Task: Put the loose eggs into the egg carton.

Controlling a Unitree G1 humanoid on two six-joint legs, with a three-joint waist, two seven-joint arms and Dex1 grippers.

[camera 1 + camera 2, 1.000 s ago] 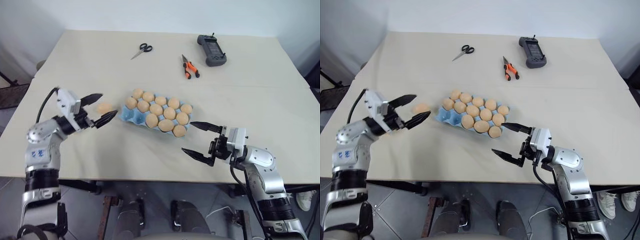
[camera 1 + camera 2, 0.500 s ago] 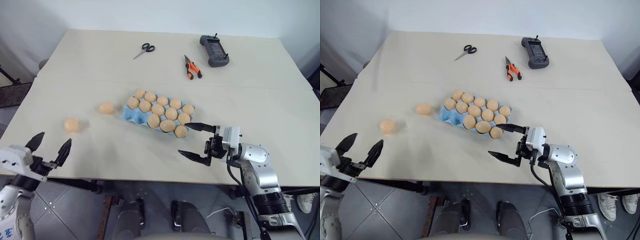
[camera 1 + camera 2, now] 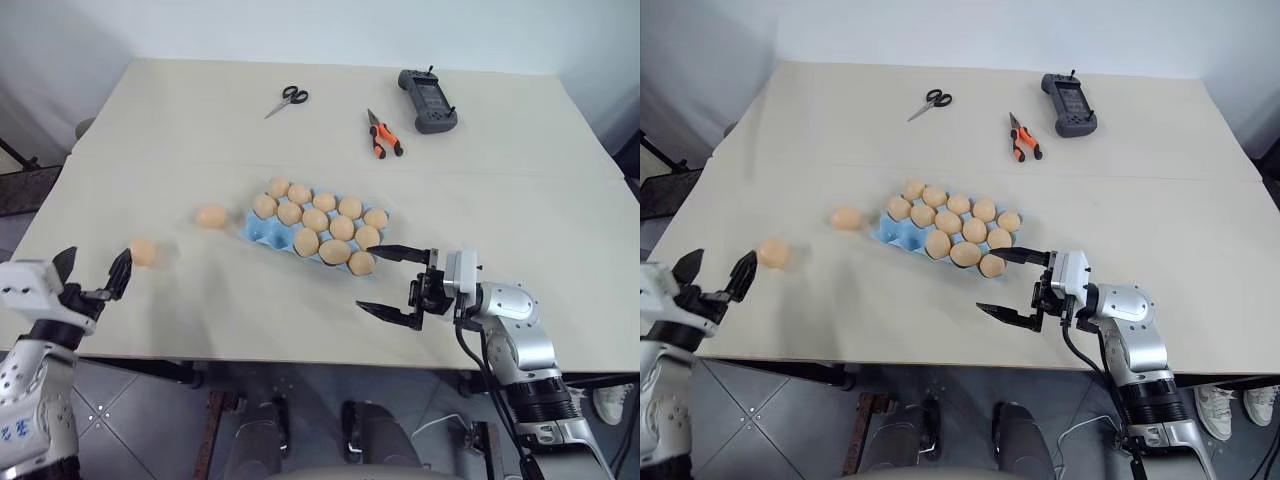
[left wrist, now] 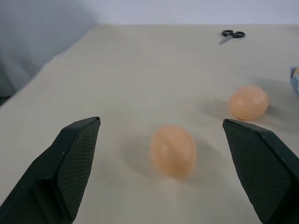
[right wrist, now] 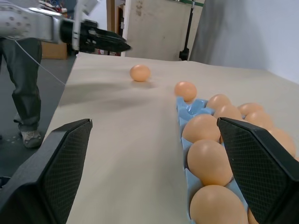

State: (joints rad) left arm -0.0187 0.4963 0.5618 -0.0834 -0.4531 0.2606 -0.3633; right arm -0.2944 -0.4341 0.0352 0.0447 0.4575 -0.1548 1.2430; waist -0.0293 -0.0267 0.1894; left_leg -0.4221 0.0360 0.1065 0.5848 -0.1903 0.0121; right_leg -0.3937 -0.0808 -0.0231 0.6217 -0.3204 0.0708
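Observation:
Two loose eggs lie on the table left of the egg carton (image 3: 257,232), a light blue tray holding several eggs. One egg (image 3: 211,216) rests just beside the carton's left end. The other egg (image 3: 143,251) sits nearer the left front edge. My left gripper (image 3: 98,258) is open and level at that edge, with this egg (image 4: 173,150) a little ahead of its fingertips, untouched. My right gripper (image 3: 366,277) stands open and empty in front of the carton's right end, pointing left along it.
Scissors (image 3: 285,100), orange-handled pliers (image 3: 380,135) and a black handheld controller (image 3: 427,100) lie at the far side of the table. A person's leg (image 5: 23,88) stands beyond the table's left end.
My left gripper has drawn back and to the left, away from the egg beside the carton, and now faces the other egg at the left front edge. My right gripper stayed put.

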